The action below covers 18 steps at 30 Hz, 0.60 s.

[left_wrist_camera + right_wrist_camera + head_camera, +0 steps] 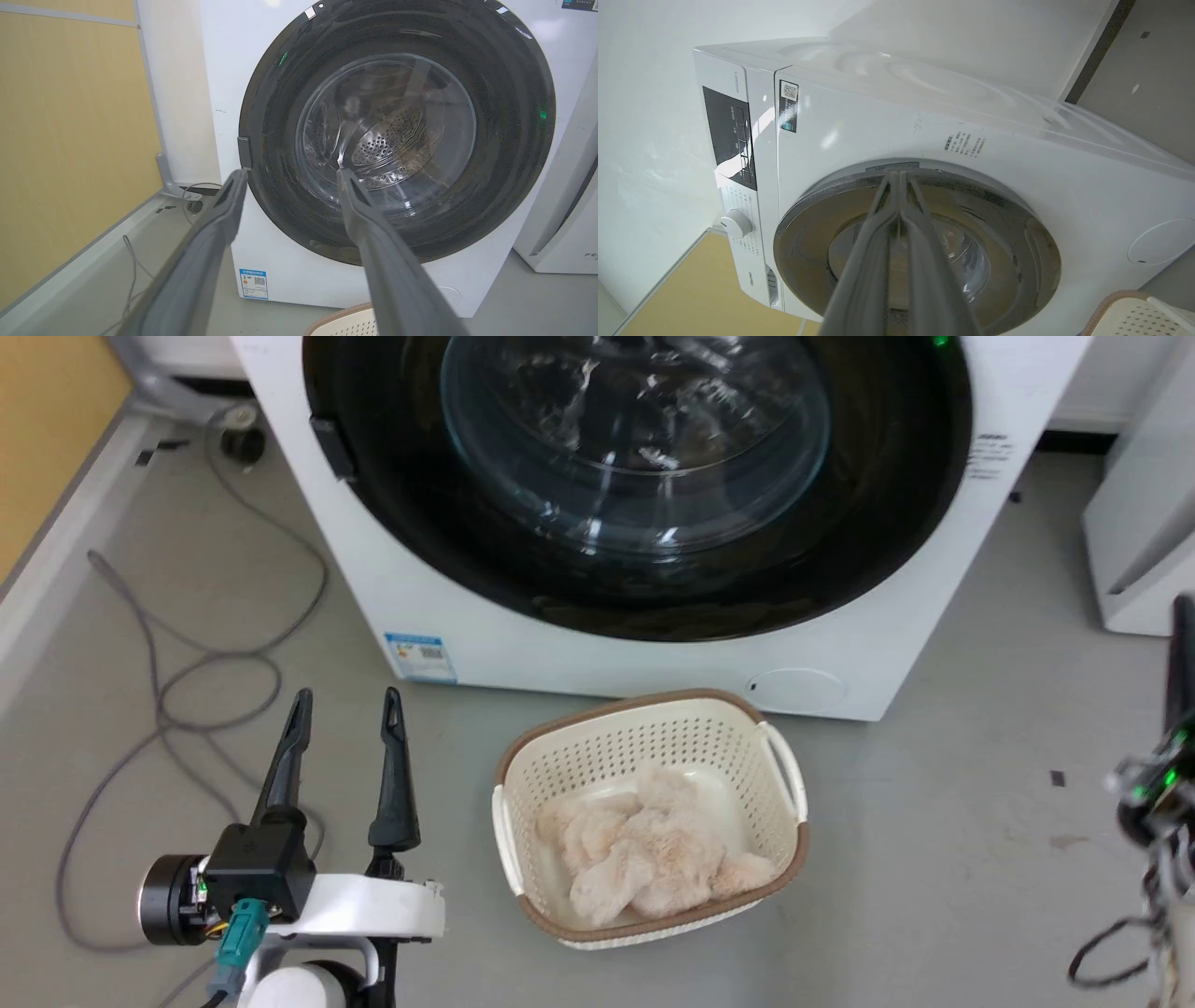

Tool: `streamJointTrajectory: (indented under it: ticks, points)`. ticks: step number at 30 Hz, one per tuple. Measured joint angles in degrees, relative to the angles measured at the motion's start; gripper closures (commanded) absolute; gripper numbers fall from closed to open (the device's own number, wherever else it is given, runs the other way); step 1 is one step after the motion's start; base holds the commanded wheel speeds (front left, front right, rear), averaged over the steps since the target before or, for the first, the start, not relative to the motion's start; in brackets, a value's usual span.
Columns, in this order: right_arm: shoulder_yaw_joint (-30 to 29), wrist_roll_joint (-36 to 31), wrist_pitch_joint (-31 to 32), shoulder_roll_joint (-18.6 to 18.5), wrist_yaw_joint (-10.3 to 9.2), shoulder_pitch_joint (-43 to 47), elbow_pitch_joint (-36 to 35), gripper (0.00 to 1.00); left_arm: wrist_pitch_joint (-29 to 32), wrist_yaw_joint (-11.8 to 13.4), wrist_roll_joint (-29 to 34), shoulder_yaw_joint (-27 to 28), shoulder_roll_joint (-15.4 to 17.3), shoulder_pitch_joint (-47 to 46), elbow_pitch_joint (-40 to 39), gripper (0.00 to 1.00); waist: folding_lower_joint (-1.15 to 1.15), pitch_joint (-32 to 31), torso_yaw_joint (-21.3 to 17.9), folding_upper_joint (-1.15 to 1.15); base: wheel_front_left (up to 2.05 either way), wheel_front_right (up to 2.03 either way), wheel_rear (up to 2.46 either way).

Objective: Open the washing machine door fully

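Progress: nothing of the task is done. The left pincer [346, 700] is held low over the floor [934, 859], well short of the machine [653, 663]. Its jaws are spread wide and nothing is gripped.

The door [635, 476] is shut, its black disc lying flush against the white front with the glass bowl at centre. A small dark tab [333, 448] is noted on the disc's left rim. Whether it is the handle or the hinge cannot be told.

The right pincer [1183, 616] is found at the far right edge of the head view, fingers pressed together with nothing between them. In the right wrist view it is pointed toward the door's rim and is apart from it.

The whole task is judged to be left: the rim is to be reached, the door released and swung out fully.

Floor and room:
- A yellow panel [47, 429] is seen at the left.
- A grey cable [159, 700] is looped across the grey floor.
- A basket [597, 756] is set just in front of the machine, with pale fluffy cloth [644, 854] inside. It is judged possibly close to the door's arc.
- A second white unit [1139, 523] is stood near the machine's right side.
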Motion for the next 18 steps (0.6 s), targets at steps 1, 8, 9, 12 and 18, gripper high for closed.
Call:
streamJointTrajectory:
  ticks: [1,8,9,12,18]
  points:
    - [-0.3,0.6,0.0,-0.4,0.00,-1.1,0.7,1.00,-0.2,0.2,-0.1,-0.1,0.0,-0.2,-0.1,0.00,0.00,0.3,0.3,0.00,0.00,0.00,0.00]
    - [-0.6,3.6,1.2,-3.6,0.00,-9.5,6.7,1.00,-1.0,0.4,-0.9,-0.7,0.0,-1.7,-0.8,0.00,0.00,3.2,1.9,0.00,0.00,0.00,0.00]
    - [-0.5,3.9,1.6,-4.1,0.00,-10.7,7.6,1.00,-1.1,0.5,-0.9,-0.8,0.0,-2.1,-0.8,0.00,0.00,3.7,2.1,0.00,0.00,0.00,0.00]
    - [-0.3,5.0,2.3,-5.7,0.00,-14.3,10.2,1.00,-1.5,0.7,-1.0,-1.3,0.0,-2.9,-1.1,0.00,0.00,5.2,2.7,0.00,0.00,0.00,0.00]
    - [1.4,6.5,4.2,-9.0,0.00,-21.5,15.3,1.00,-2.3,1.2,-1.9,-1.8,0.0,-4.8,-1.6,0.00,0.00,8.3,4.0,0.00,0.00,0.00,0.00]
